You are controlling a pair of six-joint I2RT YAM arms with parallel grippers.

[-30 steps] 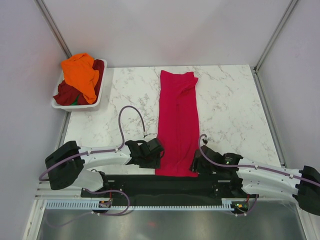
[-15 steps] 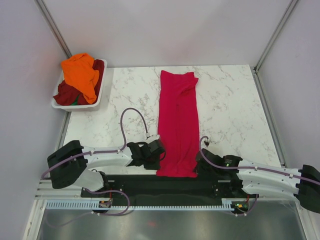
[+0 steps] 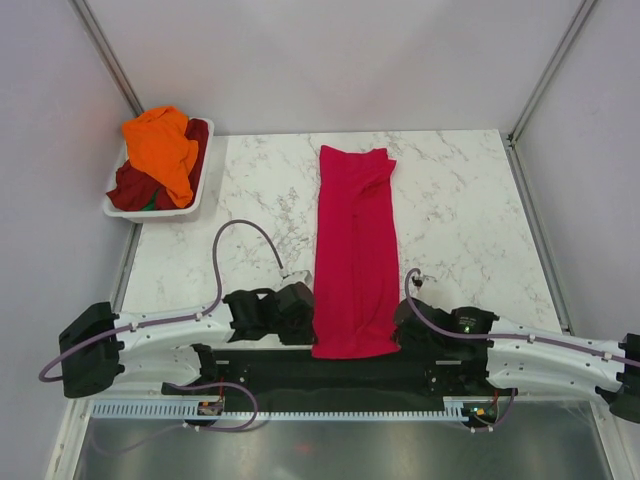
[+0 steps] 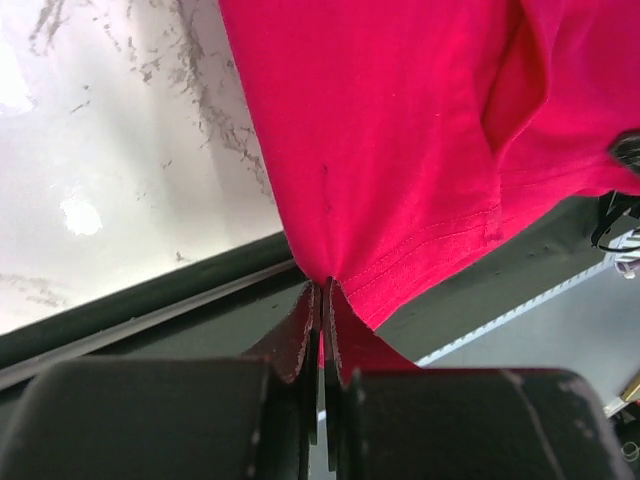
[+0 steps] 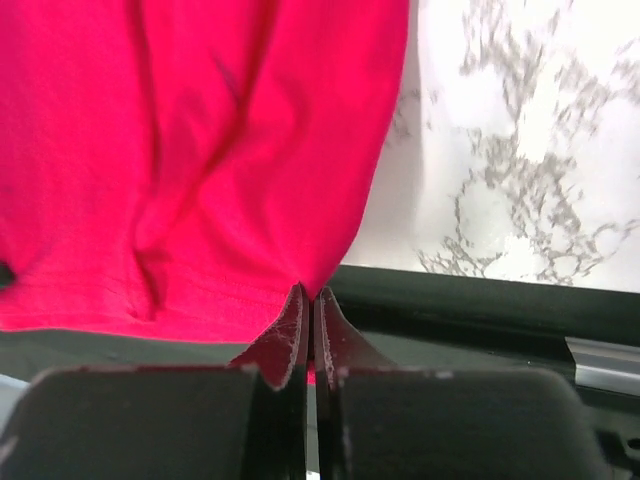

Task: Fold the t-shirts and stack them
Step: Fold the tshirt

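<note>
My left gripper (image 4: 322, 300), right gripper (image 5: 308, 298) both pinch crimson-pink shirt (image 3: 355, 250) hem corners. Lift level, carry toward collar evenly.

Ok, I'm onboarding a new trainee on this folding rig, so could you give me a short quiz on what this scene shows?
1. True or false: the left end effector and the right end effector are each shut on a near corner of the pink shirt.
2. Where is the orange shirt? A) heaped in the basket B) draped over an arm C) in the right end effector
3. How many shirts lie stretched out on the table?
Key: 1 true; 2 A; 3 one.
</note>
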